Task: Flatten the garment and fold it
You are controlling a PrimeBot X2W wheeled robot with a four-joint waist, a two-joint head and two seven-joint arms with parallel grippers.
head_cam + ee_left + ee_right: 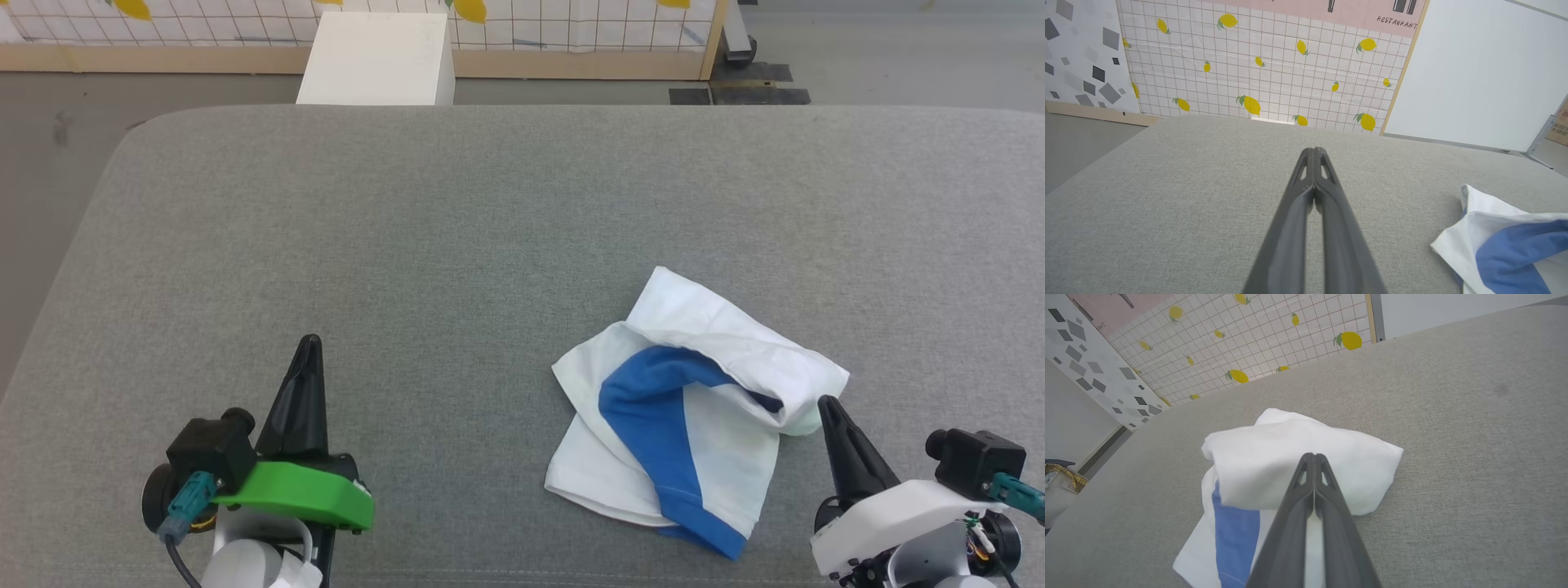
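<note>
The garment [694,408] lies crumpled in a heap on the grey padded surface [490,229], right of centre. It is white with a bright blue sleeve showing across its middle. My right gripper [826,402] is shut with nothing in it, its tip beside the heap's right edge. In the right wrist view the shut fingertips [1314,457] point over the white folds of the garment [1274,465]. My left gripper [310,343] is shut and empty, far left of the heap. The left wrist view has the left gripper [1314,152] over bare fabric, with the garment [1506,241] at lower right.
A white box [377,59] stands just beyond the surface's far edge. Behind it runs a lemon-patterned tiled panel [1274,69] with a wooden base. The surface's rounded left corner [139,135] drops to the grey floor.
</note>
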